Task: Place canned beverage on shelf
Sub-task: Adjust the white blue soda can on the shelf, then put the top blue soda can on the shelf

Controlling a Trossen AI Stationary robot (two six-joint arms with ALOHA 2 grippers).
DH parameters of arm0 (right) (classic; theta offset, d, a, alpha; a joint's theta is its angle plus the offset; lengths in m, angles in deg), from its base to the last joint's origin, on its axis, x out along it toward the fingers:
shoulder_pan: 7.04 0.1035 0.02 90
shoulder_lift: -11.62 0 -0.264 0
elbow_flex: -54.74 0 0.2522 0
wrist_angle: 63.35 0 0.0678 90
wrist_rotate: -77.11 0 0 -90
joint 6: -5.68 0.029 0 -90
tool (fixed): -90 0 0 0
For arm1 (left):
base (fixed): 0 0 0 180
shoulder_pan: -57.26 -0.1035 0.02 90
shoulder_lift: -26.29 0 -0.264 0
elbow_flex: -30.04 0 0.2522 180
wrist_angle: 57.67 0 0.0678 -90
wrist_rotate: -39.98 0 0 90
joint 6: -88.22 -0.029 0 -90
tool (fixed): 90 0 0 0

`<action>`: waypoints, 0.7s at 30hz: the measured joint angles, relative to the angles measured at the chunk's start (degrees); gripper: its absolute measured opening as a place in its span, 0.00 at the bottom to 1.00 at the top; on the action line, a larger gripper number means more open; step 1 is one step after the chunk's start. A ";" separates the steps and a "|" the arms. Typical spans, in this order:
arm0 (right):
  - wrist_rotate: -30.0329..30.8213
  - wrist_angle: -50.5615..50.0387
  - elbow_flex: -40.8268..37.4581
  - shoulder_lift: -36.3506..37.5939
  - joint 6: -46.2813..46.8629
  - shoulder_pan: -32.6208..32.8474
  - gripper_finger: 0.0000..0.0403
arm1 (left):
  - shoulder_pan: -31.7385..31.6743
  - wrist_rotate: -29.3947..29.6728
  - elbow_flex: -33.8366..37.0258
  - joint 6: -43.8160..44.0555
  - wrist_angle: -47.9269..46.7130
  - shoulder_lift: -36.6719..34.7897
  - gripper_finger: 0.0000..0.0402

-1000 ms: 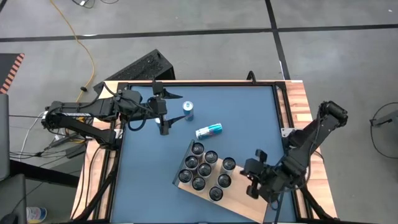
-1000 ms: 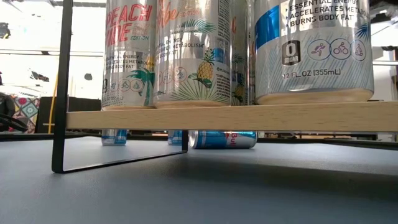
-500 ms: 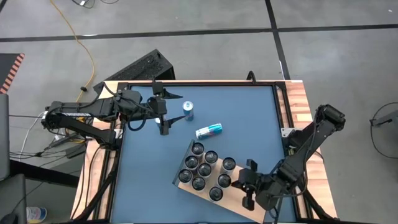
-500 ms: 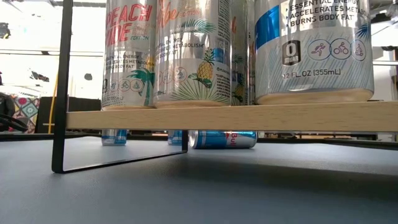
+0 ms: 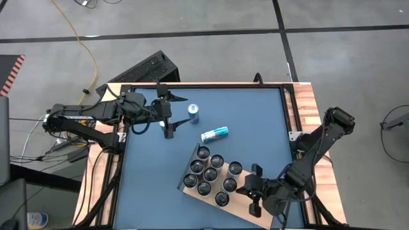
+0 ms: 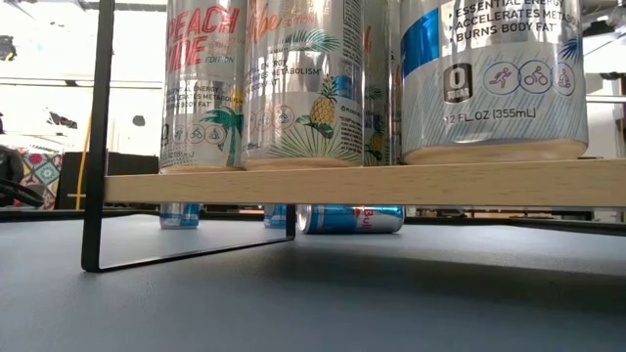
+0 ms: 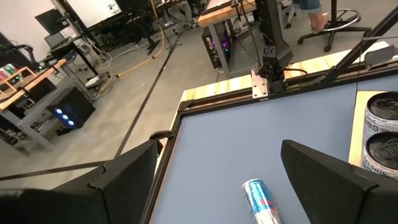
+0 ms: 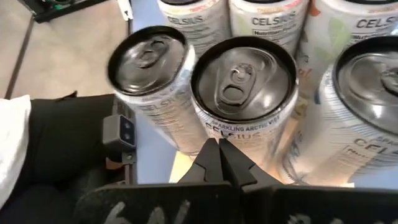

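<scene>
- Although your left gripper (image 5: 167, 119) has not budged at upper left of the high view, fingers spread wide around nothing, your right gripper (image 5: 254, 189) has slid leftward along the lower right, fingers pinched shut and empty.
- It now sits over the bare end of the shelf (image 5: 246, 209), just beside the nine standing cans (image 5: 210, 175).
- Three cans remain on the table: two upright cans (image 5: 193, 113) and the lying can (image 5: 215, 134), upper centre, all untouched.

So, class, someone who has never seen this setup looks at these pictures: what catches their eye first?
The cluster of cans standing on the shelf at the table's near edge. Beside it the right gripper is shut and empty. One can lies on its side mid-table, near the open left gripper.
</scene>
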 joint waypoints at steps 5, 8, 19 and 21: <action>0.06 -3.04 0.00 0.00 0.36 -0.66 0.00 | 0.00 0.00 0.00 0.00 0.00 0.00 0.82; 0.21 -3.25 0.00 0.00 0.49 -0.68 0.00 | -0.01 0.00 0.00 0.00 0.00 0.00 0.82; 0.06 6.57 0.00 0.00 1.56 2.02 0.00 | 0.00 0.00 0.00 0.32 0.00 0.00 0.82; 0.06 9.23 0.00 0.00 1.55 2.52 0.00 | -0.01 -0.01 0.00 0.77 0.00 0.00 0.82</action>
